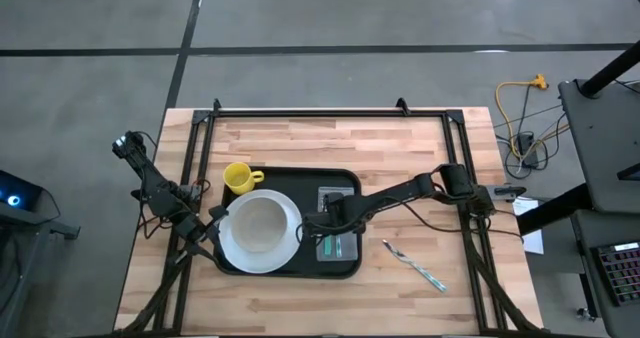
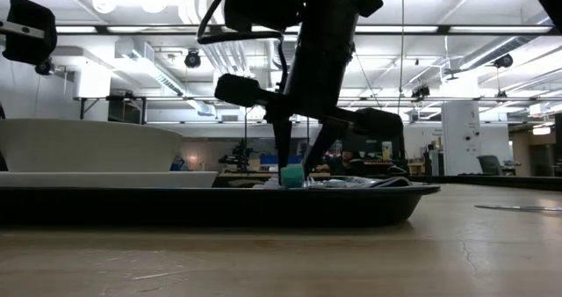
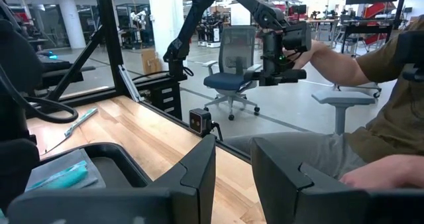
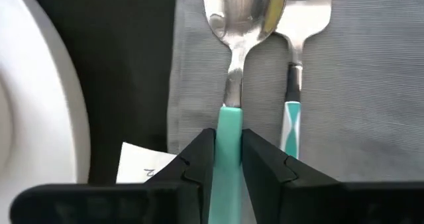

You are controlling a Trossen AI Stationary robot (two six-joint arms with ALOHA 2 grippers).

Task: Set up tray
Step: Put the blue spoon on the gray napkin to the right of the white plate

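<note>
The right arm is being stretched from its base at three o'clock toward the table's centre, with the wrist being angled downward. The right gripper (image 1: 333,240) is being held low at the centre, slightly toward four o'clock, its fingers (image 4: 194,159) being kept on either side of a teal spoon handle (image 4: 230,141); whether it is being pinched cannot be told. The left arm is being kept at nine o'clock, bent at the elbow, with the left gripper (image 1: 213,221) being held with a gap between its fingers (image 3: 199,171).
</note>
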